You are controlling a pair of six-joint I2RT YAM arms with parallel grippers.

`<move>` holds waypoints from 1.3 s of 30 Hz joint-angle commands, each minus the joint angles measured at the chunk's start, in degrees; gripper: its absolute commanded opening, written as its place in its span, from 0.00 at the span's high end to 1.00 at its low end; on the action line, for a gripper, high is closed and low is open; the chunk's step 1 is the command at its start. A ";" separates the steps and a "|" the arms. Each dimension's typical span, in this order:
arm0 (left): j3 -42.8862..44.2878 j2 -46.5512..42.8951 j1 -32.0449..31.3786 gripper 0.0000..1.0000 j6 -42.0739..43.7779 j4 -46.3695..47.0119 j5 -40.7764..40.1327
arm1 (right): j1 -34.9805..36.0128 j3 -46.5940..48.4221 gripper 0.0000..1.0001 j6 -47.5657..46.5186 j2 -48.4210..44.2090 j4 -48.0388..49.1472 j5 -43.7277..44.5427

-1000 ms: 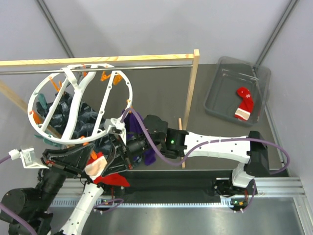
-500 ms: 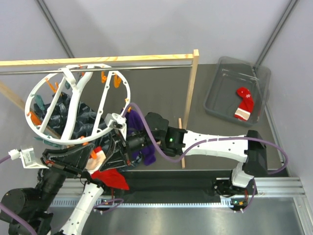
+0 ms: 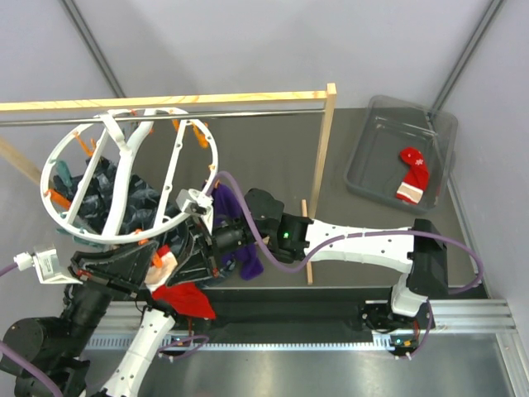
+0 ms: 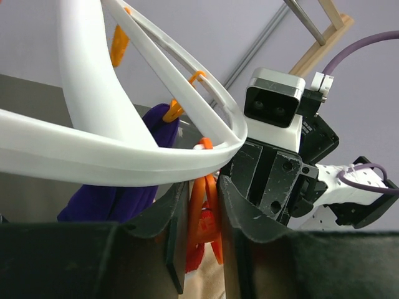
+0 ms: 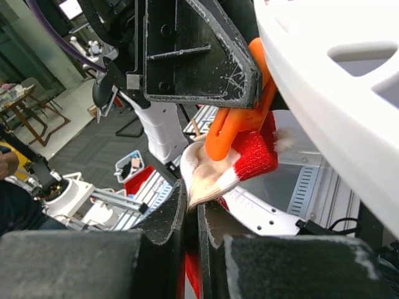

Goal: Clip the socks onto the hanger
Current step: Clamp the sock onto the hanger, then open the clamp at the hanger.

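Note:
The white ring hanger (image 3: 124, 178) hangs tilted from the rail, with orange clips on its rim. My left gripper (image 3: 159, 258) holds one orange clip (image 4: 202, 212) under the ring's rim (image 4: 124, 156). My right gripper (image 3: 192, 255) is shut on the white cuff (image 5: 206, 171) of a red sock (image 5: 255, 156), held right at that clip (image 5: 240, 118); the clip's tips overlap the cuff. The rest of the sock (image 3: 183, 298) hangs below. A purple sock (image 3: 235, 236) hangs from the ring, also in the left wrist view (image 4: 118, 187).
A second red sock (image 3: 413, 175) lies in the grey bin (image 3: 388, 124) at the right. Dark patterned fabric (image 3: 116, 194) hangs behind the ring. The wooden rack's rail (image 3: 248, 113) and post (image 3: 322, 174) stand close to my right arm.
The ring has swung a little up and to the left. My right gripper and the sock cuff have shifted slightly with it; my left gripper is starting to open.

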 commanded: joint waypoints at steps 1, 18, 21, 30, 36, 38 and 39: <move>1.30 -0.87 0.03 0.68 0.31 -0.88 2.19 | -1.03 1.60 0.96 0.90 -0.88 2.99 -0.20; 5.16 -1.23 0.20 0.04 4.35 -4.30 1.13 | -1.03 1.25 0.90 -6.39 -4.04 -11.76 14.54; 6.31 -0.70 1.17 0.06 6.45 -5.44 1.58 | -1.03 0.72 0.89 -8.59 -6.15 -15.63 21.05; 12.89 2.46 4.07 0.19 12.69 -9.31 -1.32 | -0.95 -1.30 0.88 -14.13 -13.27 -23.72 39.41; 15.97 5.97 8.90 0.20 14.47 -10.02 1.84 | -1.30 -0.95 0.87 -17.73 -15.74 -28.99 47.24; 16.15 6.42 8.99 0.20 13.76 -10.02 0.44 | -1.56 -1.38 0.87 -18.52 -16.44 -29.79 48.04; 16.15 6.94 8.99 0.20 13.24 -10.46 -0.52 | -1.73 -1.56 0.87 -18.87 -16.70 -29.88 48.66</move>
